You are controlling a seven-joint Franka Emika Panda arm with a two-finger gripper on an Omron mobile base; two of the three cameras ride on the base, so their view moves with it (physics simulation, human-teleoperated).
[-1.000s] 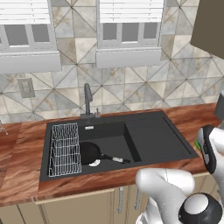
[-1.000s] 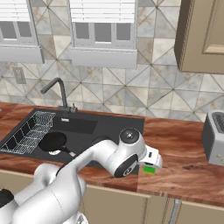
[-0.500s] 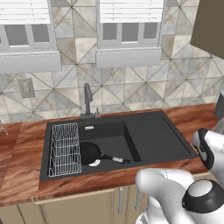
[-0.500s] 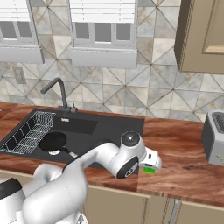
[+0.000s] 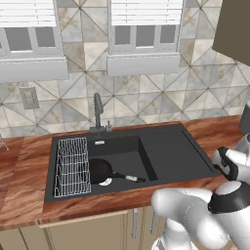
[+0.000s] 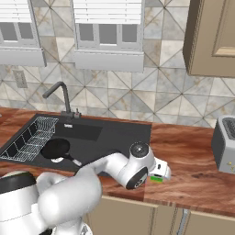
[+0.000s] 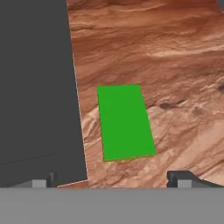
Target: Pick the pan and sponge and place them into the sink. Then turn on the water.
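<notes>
Green sponge [image 7: 126, 122] lies beyond open hand [image 7: 113, 180] fingertips.

- Counter [image 7: 166, 52]: reddish-brown wood with swirling grain, faint sheen.
- Sink [image 5: 166, 151]: matt black, smooth, stone-like.
- Sponge [image 7: 124, 120]: flat, matt bright green top.
- Pan [image 5: 99, 170]: black, with a slight gloss.
- Rack [image 5: 72, 166]: thin white wire.
- Faucet [image 6: 62, 94]: dark, smooth metal.
- Wall [image 6: 156, 96]: patterned stone-look tiles in grey and beige.
- Toaster [image 6: 225, 144]: brushed grey metal.
</notes>
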